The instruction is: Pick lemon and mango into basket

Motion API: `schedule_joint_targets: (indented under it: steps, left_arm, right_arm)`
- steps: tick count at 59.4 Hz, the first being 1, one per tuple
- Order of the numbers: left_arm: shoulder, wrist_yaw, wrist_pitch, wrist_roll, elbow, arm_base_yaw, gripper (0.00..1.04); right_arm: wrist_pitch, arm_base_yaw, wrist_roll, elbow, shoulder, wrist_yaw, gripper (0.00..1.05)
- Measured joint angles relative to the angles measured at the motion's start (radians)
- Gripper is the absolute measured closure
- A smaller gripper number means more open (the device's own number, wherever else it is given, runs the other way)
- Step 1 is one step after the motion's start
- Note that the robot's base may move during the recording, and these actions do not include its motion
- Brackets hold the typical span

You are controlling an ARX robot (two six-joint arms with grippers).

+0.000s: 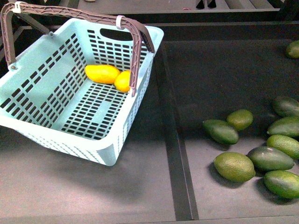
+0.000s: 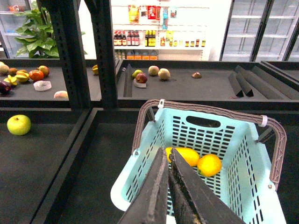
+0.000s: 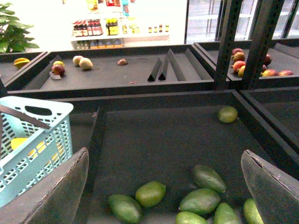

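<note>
Already both fruits lie inside the basket (image 1: 107, 154), so the task looks done or close to it. Nearest in the front view is the basket's near corner, resting on the dark shelf (image 1: 70, 196), close to the raised divider (image 1: 180, 154) that splits the shelf into bins. Farther in, on the slotted floor by the basket's far wall, the mango (image 1: 102, 73) lies on its side, and the lemon (image 1: 122, 81) touches it on the right, partly behind the brown handle (image 1: 135, 56).

The left hand (image 2: 169, 154) hangs above the basket with its fingers pressed together and nothing between them. The right hand (image 3: 163, 186) sits over the neighbouring bin, fingers wide apart and empty, above the green fruits (image 1: 233, 166) scattered there.

If either fruit needed lifting again, I judge both to be light and firm. The mango's smooth skin would likely slip, so a grip across its thick middle suits it better than the tapered tip. The lemon is plump and may roll; closing across its short width seems safest. The basket is light, stiff plastic and may slide if nudged.
</note>
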Motion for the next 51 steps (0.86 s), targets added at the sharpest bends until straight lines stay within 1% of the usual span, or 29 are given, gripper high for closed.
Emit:
schedule_joint_targets:
  steps: [9, 10, 12, 13, 21, 22, 32, 33, 38, 40, 42, 51]
  left_arm:
    - [0.000, 0.000, 0.000, 0.000, 0.000, 0.000, 1.01]
    - [0.000, 0.000, 0.000, 0.000, 0.000, 0.000, 0.99]
    - [0.000, 0.000, 0.000, 0.000, 0.000, 0.000, 0.92]
    - [0.000, 0.000, 0.000, 0.000, 0.000, 0.000, 0.90]
    - [0.000, 0.000, 0.000, 0.000, 0.000, 0.000, 0.62]
    - [0.000, 0.000, 0.000, 0.000, 0.000, 0.000, 0.60]
    - [0.000, 0.000, 0.000, 0.000, 0.000, 0.000, 0.25]
    - [0.000, 0.000, 0.000, 0.000, 0.000, 0.000, 0.23]
    - [0.000, 0.000, 0.000, 0.000, 0.000, 0.000, 0.06]
    - [0.000, 0.000, 0.000, 0.002, 0.000, 0.000, 0.06]
    - [0.000, 0.000, 0.000, 0.002, 0.000, 0.000, 0.08]
    - [0.000, 0.000, 0.000, 0.002, 0.000, 0.000, 0.07]
  right_arm:
    - [0.000, 0.000, 0.000, 0.000, 0.000, 0.000, 0.09]
    - [0.000, 0.000, 0.000, 0.000, 0.000, 0.000, 0.09]
    - [0.000, 0.000, 0.000, 0.000, 0.000, 0.000, 0.09]
    - [0.000, 0.000, 0.000, 0.000, 0.000, 0.000, 0.09]
    - [0.000, 0.000, 0.000, 0.000, 0.000, 0.000, 0.09]
    - [0.000, 0.000, 0.000, 0.000, 0.000, 0.000, 0.09]
    - [0.000, 0.000, 0.000, 0.000, 0.000, 0.000, 0.09]
    - [0.000, 0.000, 0.000, 0.000, 0.000, 0.000, 0.09]
    - [0.000, 0.000, 0.000, 0.000, 0.000, 0.000, 0.09]
    - [0.000, 0.000, 0.000, 0.000, 0.000, 0.000, 0.09]
    - [0.000, 0.000, 0.000, 0.000, 0.000, 0.000, 0.09]
    - [0.000, 0.000, 0.000, 0.000, 0.000, 0.000, 0.09]
